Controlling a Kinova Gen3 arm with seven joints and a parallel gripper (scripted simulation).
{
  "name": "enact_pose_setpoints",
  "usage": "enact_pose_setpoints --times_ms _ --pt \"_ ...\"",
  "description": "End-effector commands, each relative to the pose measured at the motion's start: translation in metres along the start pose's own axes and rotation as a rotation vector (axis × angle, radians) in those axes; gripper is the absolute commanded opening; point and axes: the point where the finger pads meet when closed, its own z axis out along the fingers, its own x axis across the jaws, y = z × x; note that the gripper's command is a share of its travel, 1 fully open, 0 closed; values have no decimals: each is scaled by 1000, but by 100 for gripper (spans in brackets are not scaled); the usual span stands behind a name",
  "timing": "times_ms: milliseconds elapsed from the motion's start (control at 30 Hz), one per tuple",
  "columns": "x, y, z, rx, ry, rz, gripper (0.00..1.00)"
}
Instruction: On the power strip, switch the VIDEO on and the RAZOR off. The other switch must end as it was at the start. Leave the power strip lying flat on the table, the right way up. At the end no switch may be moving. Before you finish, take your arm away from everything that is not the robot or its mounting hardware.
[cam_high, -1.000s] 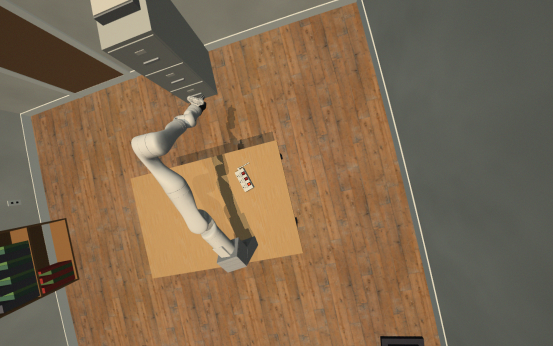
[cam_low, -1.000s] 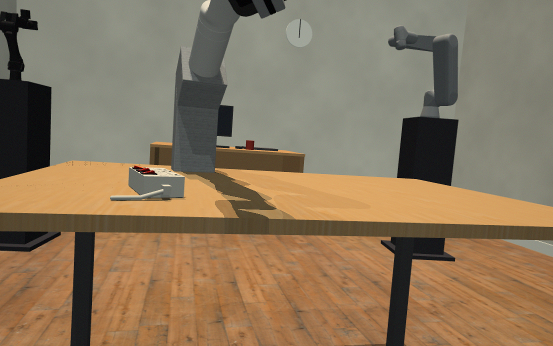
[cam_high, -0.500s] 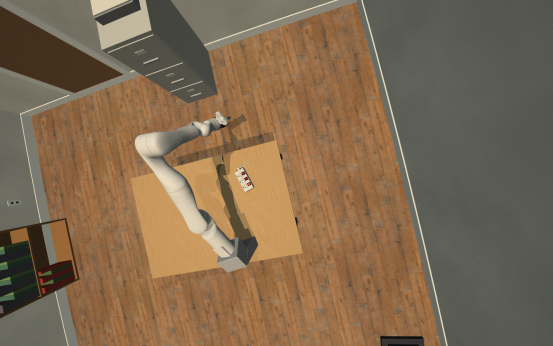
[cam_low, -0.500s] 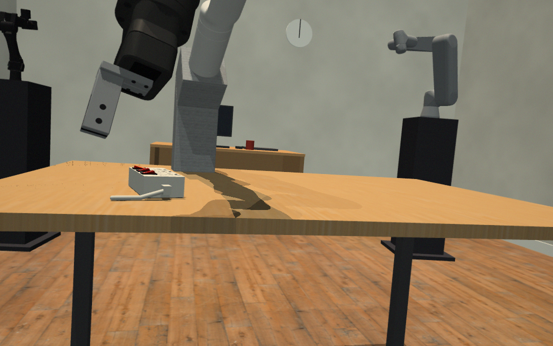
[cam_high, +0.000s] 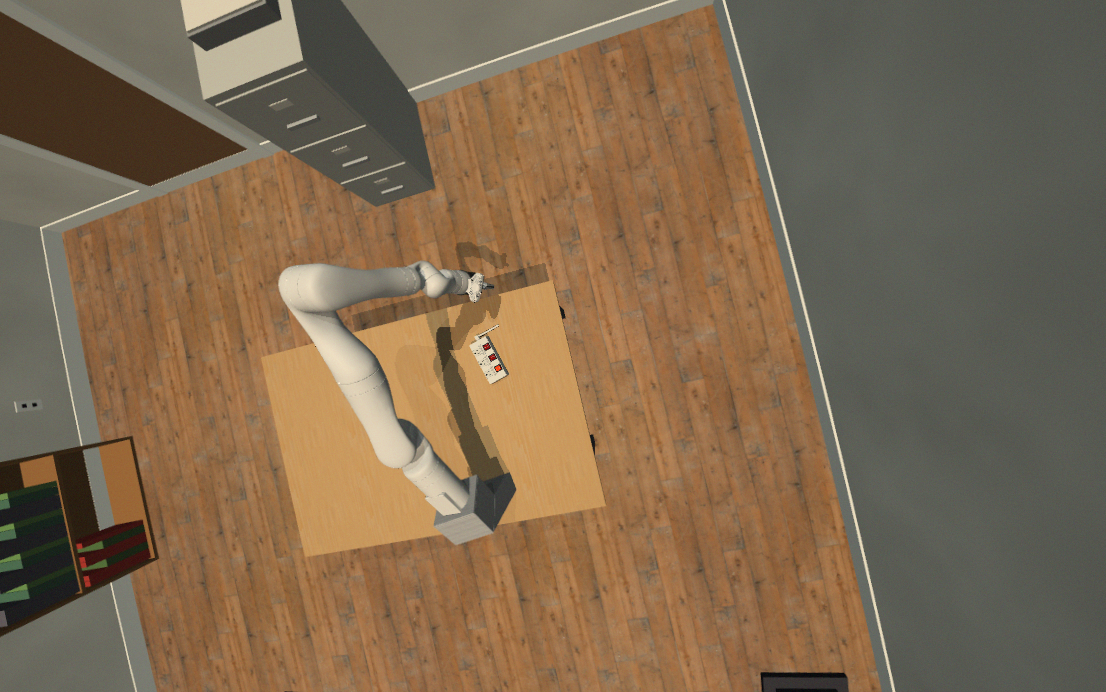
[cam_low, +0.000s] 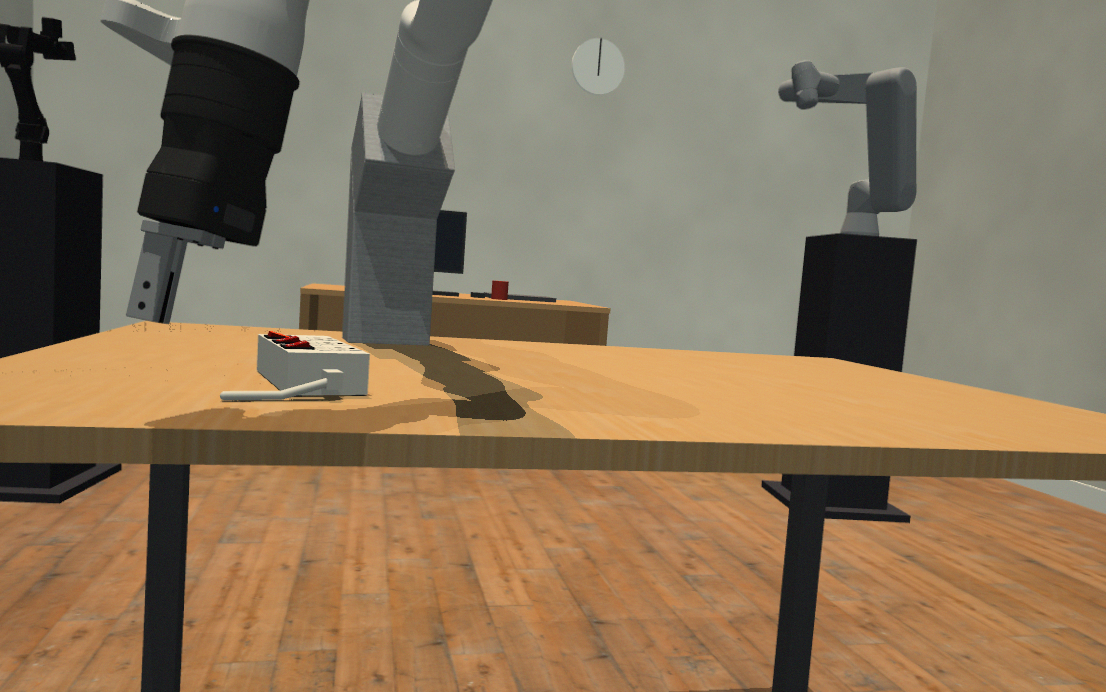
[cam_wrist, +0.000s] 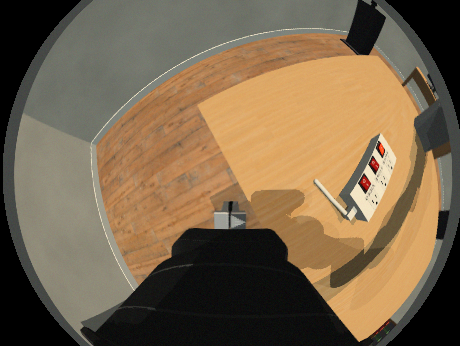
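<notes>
Spreading below everything else, the table (cam_high: 350, 481) (cam_low: 570, 452) (cam_wrist: 300, 120) is smooth, pale wood with a fine straight grain. Rounded, glossy white links make up the arm (cam_high: 350, 367) (cam_low: 424, 81); a wrong wrist angle there could turn a press into a sideways shove. On the table lies the strip (cam_high: 479, 353) (cam_low: 326, 373) (cam_wrist: 356, 199), a boxy off-white block, flat and switches up; pushed low on its side, it might slide or tip. Well apart from it, the gripper (cam_high: 490, 285) (cam_low: 149, 316) (cam_wrist: 230, 210) has its blocky grey metal fingers pressed together, pinching nothing. The cord (cam_high: 487, 330) (cam_low: 261, 395) (cam_wrist: 330, 197), a stiff white rod, could snag a low approach. Smallest are the glossy red rockers: one lit switch (cam_high: 498, 368) (cam_wrist: 381, 148) and two darker. Their labels are too small to read, so mistaking one could flip the wrong rocker; a light press could leave one unflipped.
</notes>
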Motion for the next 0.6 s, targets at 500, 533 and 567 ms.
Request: enact_pose_setpoints --times_ms 500,533,567 --pt "117 -69 -13 80 168 701 0" --pt "117 -69 -13 80 168 701 0" --pt "117 -69 -13 80 168 701 0"
